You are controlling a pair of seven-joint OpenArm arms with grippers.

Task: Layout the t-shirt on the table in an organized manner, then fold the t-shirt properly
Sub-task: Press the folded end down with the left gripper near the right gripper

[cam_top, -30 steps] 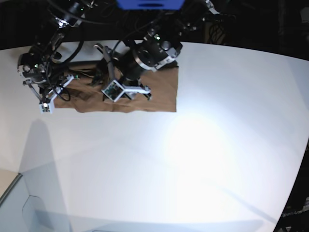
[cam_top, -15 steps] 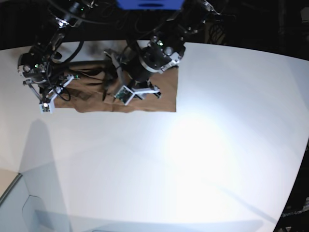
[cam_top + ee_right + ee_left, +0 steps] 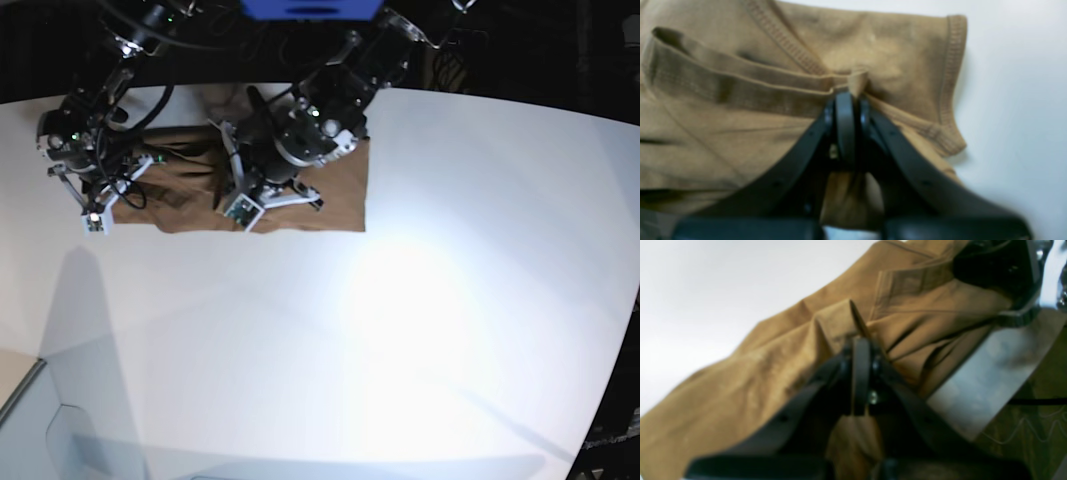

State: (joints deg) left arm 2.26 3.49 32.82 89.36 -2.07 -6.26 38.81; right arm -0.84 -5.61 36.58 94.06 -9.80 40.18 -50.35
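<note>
At the far left of the bench [image 3: 420,330] lies the t-shirt [image 3: 335,195]. Left gripper [image 3: 860,350] and right gripper [image 3: 845,100] each have jaws closed, only the right pinching a fold. Best to lift both evenly, keeping the cloth taut. Arms hide much of the shirt; wrist views are blurred.

Brown t-shirt [image 3: 340,195] flat at bench [image 3: 420,330] 11 o'clock — both arms over it, left gripper [image 3: 243,212] above cloth.
</note>
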